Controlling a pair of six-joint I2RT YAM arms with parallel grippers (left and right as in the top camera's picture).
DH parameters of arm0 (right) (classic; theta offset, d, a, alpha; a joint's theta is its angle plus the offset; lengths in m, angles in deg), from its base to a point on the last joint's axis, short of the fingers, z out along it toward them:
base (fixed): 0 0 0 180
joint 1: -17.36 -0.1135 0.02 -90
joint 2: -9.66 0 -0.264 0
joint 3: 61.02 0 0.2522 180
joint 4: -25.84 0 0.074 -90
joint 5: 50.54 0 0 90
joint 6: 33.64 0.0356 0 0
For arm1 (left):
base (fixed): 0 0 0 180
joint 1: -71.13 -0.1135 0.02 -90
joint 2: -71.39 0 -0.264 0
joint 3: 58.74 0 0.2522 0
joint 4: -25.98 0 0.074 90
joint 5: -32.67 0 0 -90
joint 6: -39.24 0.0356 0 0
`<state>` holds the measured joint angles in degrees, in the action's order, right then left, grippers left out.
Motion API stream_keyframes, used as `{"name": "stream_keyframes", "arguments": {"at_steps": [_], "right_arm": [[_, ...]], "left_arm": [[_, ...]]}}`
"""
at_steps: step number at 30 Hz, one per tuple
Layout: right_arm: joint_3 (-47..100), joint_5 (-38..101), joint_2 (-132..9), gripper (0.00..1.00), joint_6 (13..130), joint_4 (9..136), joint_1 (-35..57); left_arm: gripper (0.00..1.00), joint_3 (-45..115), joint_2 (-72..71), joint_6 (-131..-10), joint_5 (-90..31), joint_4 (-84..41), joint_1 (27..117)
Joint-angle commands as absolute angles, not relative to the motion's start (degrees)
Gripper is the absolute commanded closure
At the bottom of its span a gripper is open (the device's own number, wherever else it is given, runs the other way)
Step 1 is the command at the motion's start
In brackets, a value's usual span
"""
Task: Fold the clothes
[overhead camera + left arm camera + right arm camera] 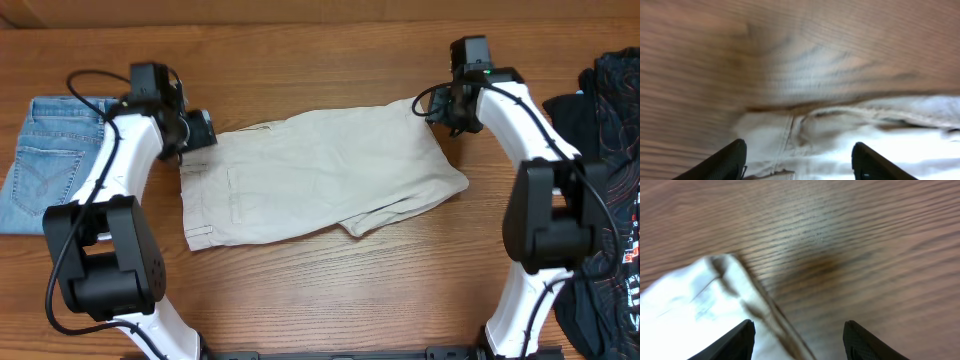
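The pale beige shorts [320,175] lie folded across the middle of the table, waistband to the left. My left gripper [197,131] hovers at their far left corner; in the left wrist view its fingers [727,162] stand wide apart above the waistband seam [787,140], holding nothing. My right gripper [443,112] is at the far right corner. There the right wrist view shows its fingers [735,342] spread open over the cloth's corner [715,295], with the hem edge running loose between them.
A folded blue denim piece [45,160] lies at the far left. A heap of dark clothes [605,130] sits along the right edge. Bare wooden table [330,60] runs behind the shorts.
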<state>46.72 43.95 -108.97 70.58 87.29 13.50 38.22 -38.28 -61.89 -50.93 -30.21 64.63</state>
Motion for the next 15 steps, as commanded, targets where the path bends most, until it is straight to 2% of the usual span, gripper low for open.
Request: {"name": "stream_keyframes", "arguments": {"at_steps": [1, 5, 8, 15], "right_arm": [[49.36, 44.45, -99.66, 0.39, 68.65, 90.02, 12.84], [49.36, 40.01, -97.19, 0.33, 66.16, 97.3, 11.4], [48.79, 38.05, -97.19, 0.33, 65.09, 102.43, 10.59], [48.27, 37.98, -97.19, 0.34, 65.16, 107.94, 10.5]], "left_arm": [[0.0, 46.72, -35.15, -59.8, -52.13, -37.36, 64.35], [0.0, 49.91, -34.56, -61.57, -53.93, -50.28, 64.35], [0.0, 48.86, -35.22, -66.66, -56.79, -56.4, 63.91], [0.0, 41.04, -35.22, -67.32, -55.74, -55.02, 61.7]]}}
